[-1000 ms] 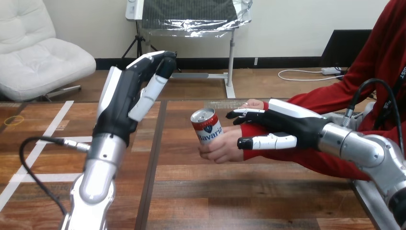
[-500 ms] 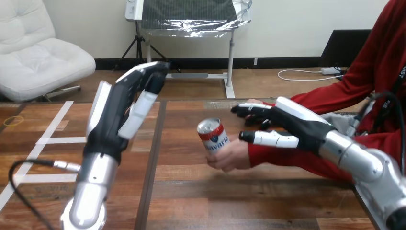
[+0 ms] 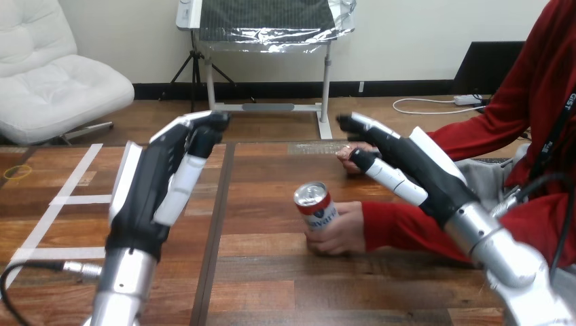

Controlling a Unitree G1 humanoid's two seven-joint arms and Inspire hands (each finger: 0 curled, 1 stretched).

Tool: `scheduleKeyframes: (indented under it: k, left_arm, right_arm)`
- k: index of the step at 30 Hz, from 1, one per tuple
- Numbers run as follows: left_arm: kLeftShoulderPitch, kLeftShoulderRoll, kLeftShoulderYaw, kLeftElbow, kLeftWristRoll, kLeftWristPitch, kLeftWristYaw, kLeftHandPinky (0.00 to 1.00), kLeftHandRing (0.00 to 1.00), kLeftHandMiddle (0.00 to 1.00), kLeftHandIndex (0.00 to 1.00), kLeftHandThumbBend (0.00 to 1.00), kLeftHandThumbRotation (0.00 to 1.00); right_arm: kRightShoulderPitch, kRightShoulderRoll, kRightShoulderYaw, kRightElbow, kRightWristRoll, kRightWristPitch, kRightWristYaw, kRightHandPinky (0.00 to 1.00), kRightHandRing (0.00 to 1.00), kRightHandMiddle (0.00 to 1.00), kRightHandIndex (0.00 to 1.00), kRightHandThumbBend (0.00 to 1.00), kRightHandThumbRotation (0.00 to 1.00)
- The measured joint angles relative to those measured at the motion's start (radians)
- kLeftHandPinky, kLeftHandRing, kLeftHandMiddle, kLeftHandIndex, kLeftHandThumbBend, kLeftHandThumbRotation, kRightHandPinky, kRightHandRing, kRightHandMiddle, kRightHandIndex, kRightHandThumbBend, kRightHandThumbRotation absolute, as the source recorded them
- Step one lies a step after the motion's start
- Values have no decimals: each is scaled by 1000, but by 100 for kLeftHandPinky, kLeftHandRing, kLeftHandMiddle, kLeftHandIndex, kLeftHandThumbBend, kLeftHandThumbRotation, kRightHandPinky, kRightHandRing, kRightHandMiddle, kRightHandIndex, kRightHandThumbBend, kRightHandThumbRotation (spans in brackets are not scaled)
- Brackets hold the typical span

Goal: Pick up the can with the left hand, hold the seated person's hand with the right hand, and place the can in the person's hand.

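Can: gripped by the person's nearer hand; delivery judged complete. Left hand: fingers bent, empty. Right hand: fingers spread, above the red sleeve, holding nothing.

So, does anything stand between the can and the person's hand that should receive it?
Nothing visible does. The can is already in the person's nearer hand, which grips it. The left hand and right hand are open, apart from it.
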Motion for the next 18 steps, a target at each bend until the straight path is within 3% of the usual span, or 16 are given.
scheduleKeyframes:
  k: [10,18]
  left_arm:
    - [86,-4,4,-64,-22,0,-11,62,72,75,72,60,100]
    - [114,-3,21,-110,-22,14,-19,62,72,76,72,62,100]
  right_arm:
    - [97,98,-12,-143,87,-72,-23,90,95,96,94,83,100]
    - [162,164,-5,-270,123,-79,-19,92,95,95,94,89,100]
